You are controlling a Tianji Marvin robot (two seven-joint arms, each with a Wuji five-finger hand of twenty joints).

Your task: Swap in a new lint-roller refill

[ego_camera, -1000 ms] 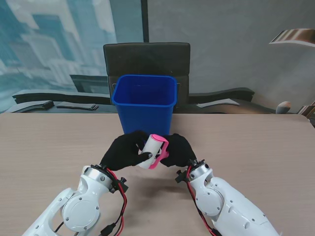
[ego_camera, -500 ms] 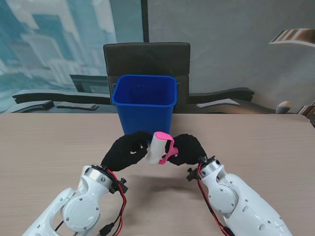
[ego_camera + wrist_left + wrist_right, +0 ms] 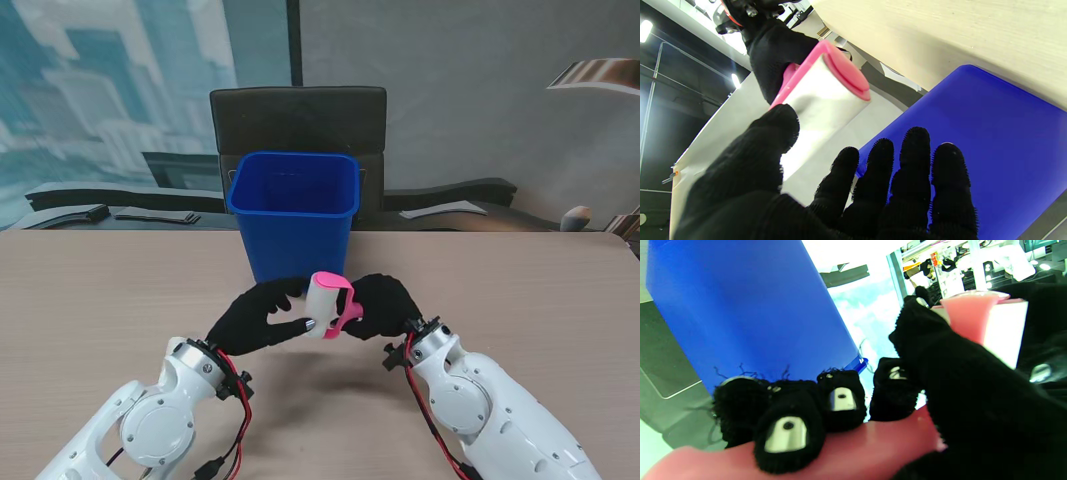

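Since half a second ago, left hand point(image 3: 255, 318) has spread: four fingers point(image 3: 917, 186) extended, thumb on the white refill point(image 3: 318, 303), apparently touching. Right hand point(image 3: 382, 305): fingers curled tight round the pink handle point(image 3: 846, 453). I log the lint roller point(image 3: 328, 304) aloft, just before the blue bin point(image 3: 295, 210).

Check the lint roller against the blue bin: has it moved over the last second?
Yes. The lint roller, held by the right hand, has shifted to the robot's right and tipped more upright, now nearer the blue bin's right edge.
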